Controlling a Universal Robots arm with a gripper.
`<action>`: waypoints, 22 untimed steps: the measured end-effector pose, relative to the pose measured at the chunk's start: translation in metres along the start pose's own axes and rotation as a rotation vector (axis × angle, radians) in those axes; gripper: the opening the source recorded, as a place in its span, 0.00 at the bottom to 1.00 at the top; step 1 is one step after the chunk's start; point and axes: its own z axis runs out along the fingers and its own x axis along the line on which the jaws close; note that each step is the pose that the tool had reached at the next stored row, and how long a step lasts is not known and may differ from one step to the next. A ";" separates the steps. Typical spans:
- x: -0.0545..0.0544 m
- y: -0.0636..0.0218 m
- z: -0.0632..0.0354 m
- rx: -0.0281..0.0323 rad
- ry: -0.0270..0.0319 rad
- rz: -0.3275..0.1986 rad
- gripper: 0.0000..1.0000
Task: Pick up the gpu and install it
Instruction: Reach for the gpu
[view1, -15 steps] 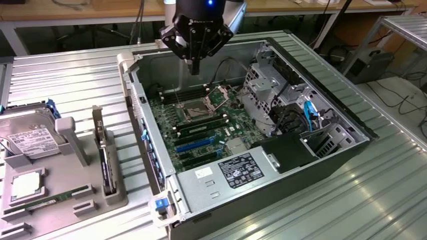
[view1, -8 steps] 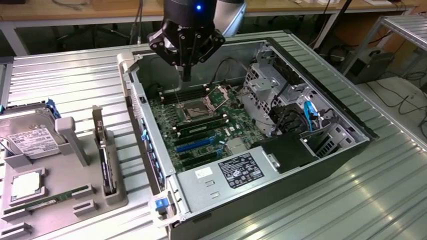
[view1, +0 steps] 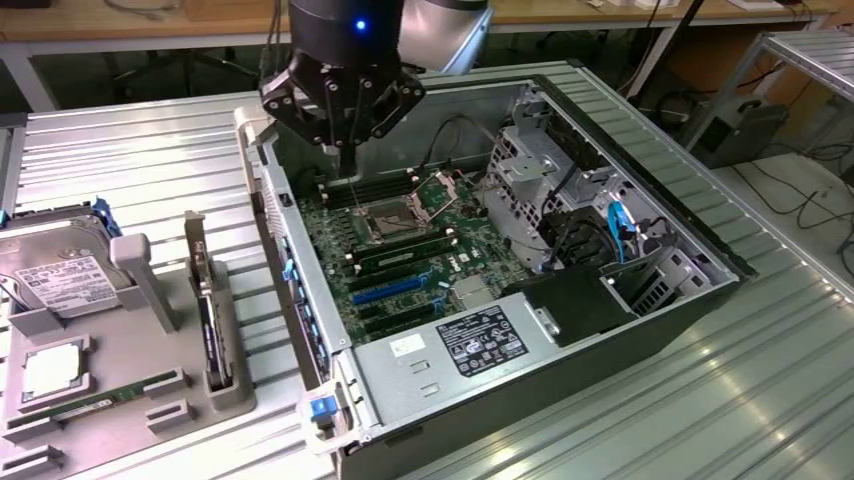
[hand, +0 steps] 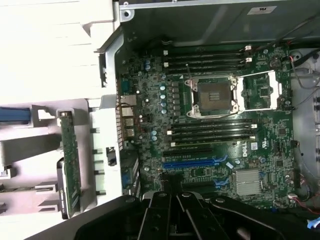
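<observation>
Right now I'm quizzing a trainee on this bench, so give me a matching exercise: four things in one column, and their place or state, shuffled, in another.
Things:
1. gpu
2. hard drive
3. CPU socket
4. end effector

Place or state:
A. on the motherboard, lid swung open
B. shut, above the open case
C. standing on edge in the grey holder
D. white label showing, at the exterior view's left edge

Pairs: 1-C, 2-D, 3-A, 4-B
</observation>
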 end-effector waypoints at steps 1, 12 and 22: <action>0.003 -0.0013 -0.0001 -0.0001 -0.0001 0.000 0.11; 0.049 -0.0155 0.0014 -0.0002 -0.0001 0.000 0.11; 0.095 -0.0250 0.0144 -0.0001 -0.0001 0.000 0.11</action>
